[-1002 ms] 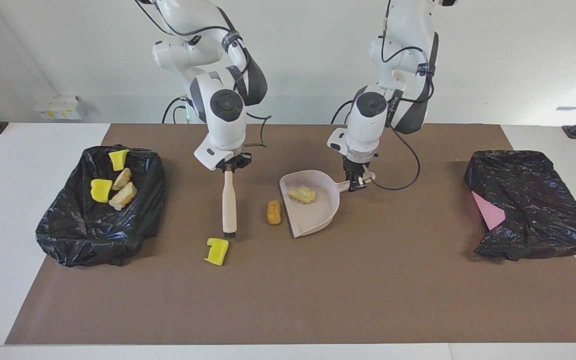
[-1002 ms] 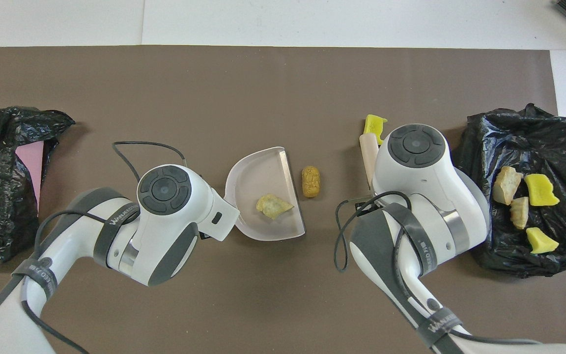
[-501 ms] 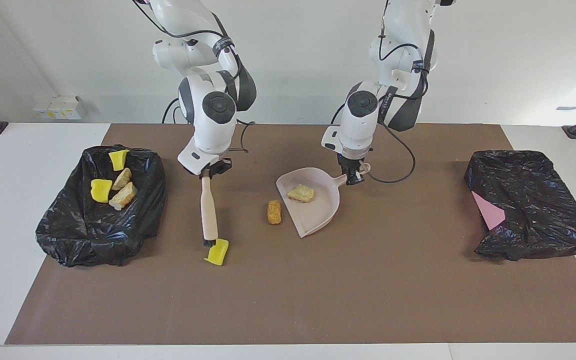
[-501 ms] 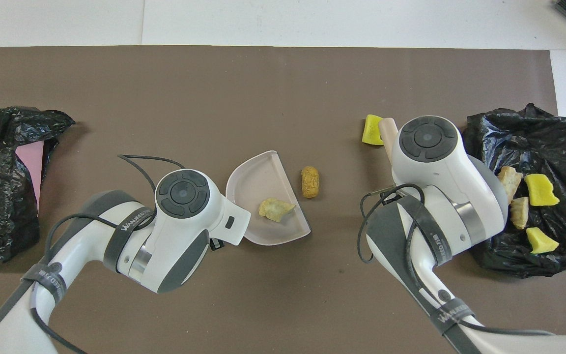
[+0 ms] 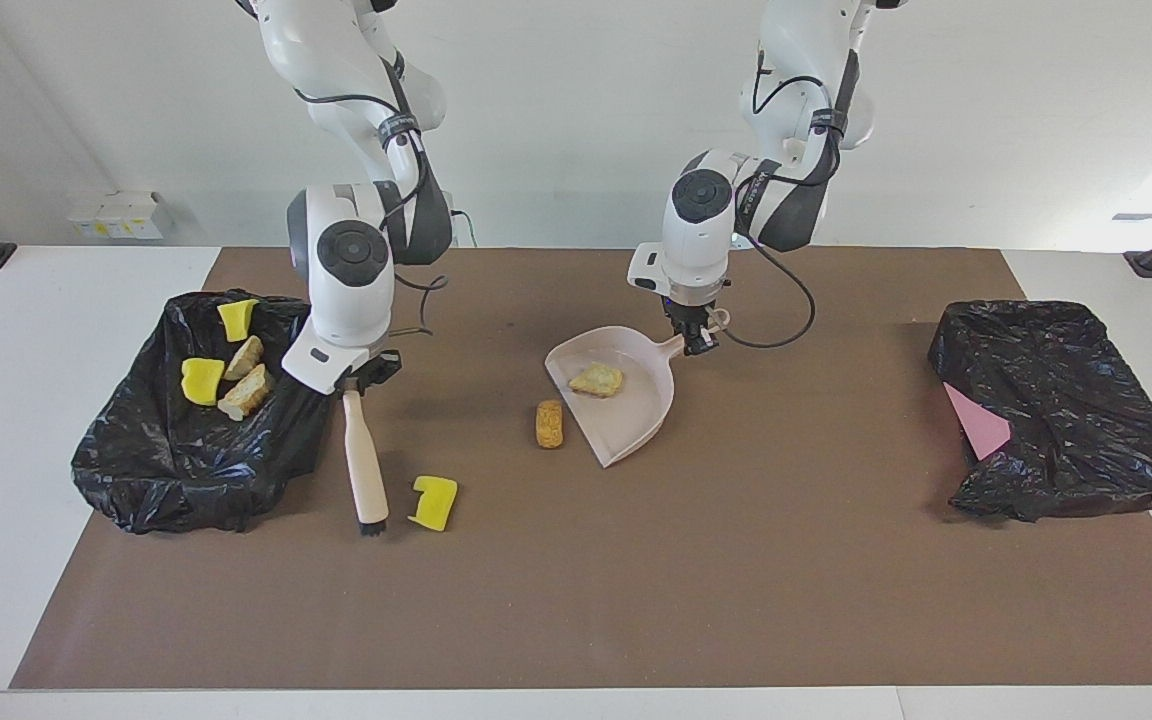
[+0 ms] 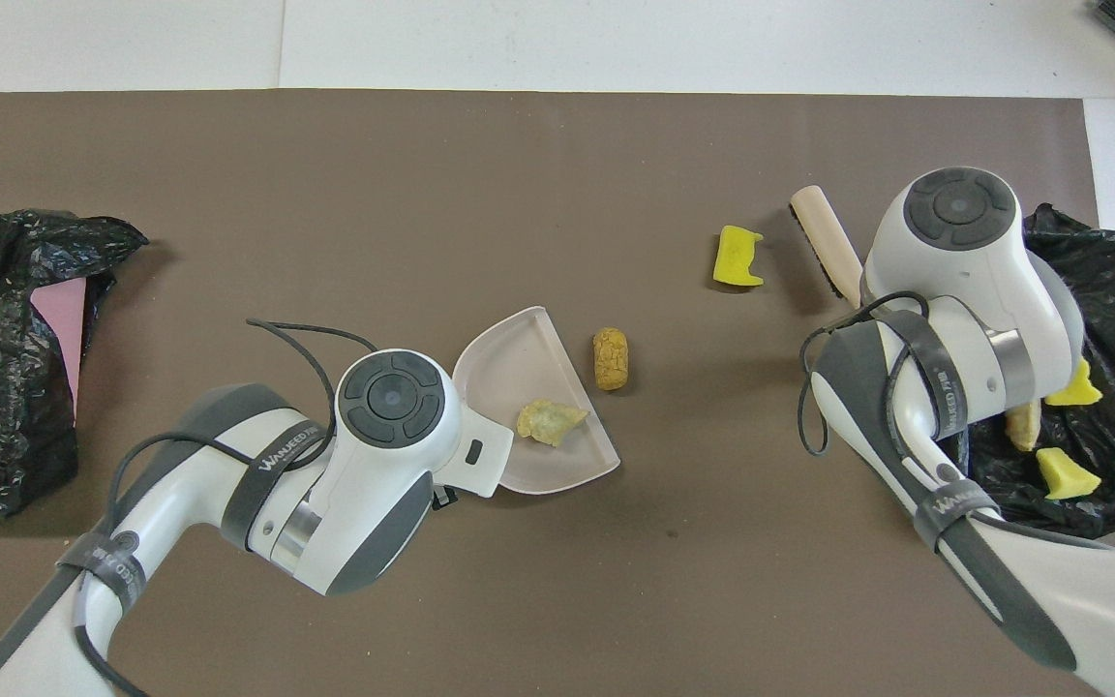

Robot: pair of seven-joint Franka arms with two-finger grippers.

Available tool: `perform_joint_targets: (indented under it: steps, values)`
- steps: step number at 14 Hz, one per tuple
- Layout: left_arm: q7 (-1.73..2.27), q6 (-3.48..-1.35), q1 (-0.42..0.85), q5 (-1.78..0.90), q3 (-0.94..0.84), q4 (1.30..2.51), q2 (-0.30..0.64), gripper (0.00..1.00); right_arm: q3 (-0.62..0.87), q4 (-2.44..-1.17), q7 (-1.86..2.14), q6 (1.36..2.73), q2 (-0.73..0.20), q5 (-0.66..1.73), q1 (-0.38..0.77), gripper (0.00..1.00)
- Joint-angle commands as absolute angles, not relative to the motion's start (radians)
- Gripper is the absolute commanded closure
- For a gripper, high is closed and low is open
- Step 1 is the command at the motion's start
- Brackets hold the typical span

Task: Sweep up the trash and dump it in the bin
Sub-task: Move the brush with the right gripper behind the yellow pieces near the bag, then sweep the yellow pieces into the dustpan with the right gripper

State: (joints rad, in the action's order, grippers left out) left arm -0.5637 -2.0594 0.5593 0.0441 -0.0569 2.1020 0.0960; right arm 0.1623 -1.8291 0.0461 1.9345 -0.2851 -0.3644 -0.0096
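Trash is split three ways: one yellow piece [image 5: 433, 502] loose on the brown mat [image 5: 576, 600] right beside the brush [image 5: 364, 470] bristles, an orange-brown chunk [image 5: 548, 424] just off the dustpan [image 5: 626, 410] lip, a pale beige chunk [image 5: 597, 380] sitting in the pan. The rest lie in the black bin bag [image 5: 196, 470] at the right arm's end of the bench. Right gripper [image 5: 354, 382] is clamped on the brush handle, left gripper [image 5: 694, 340] clenched on the dustpan handle. Arm straps read "WANJEED" as far as I can make out.
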Motion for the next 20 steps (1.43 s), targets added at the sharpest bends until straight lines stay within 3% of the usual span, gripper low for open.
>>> perform_joint_targets:
  steps: [1,5,14,20]
  values:
    - [-0.551,-2.037,0.58,0.061,-0.048,2.112,0.078,1.0,0.181,-1.778,0.064,1.934,-0.357,-0.373,0.012,1.0]
    - [-0.554,-2.046,0.58,0.061,-0.049,2.121,0.072,1.0,0.181,-1.772,0.064,1.931,-0.374,-0.228,0.122,1.0]
    - [-0.626,-2.143,0.566,0.061,-0.049,2.143,0.081,1.0,0.233,-1.962,0.045,1.887,-0.238,0.04,0.27,1.0]
    - [-0.729,-2.25,0.526,0.051,-0.049,2.141,0.104,1.0,0.232,-1.901,-0.098,1.812,-0.222,0.064,0.321,1.0]
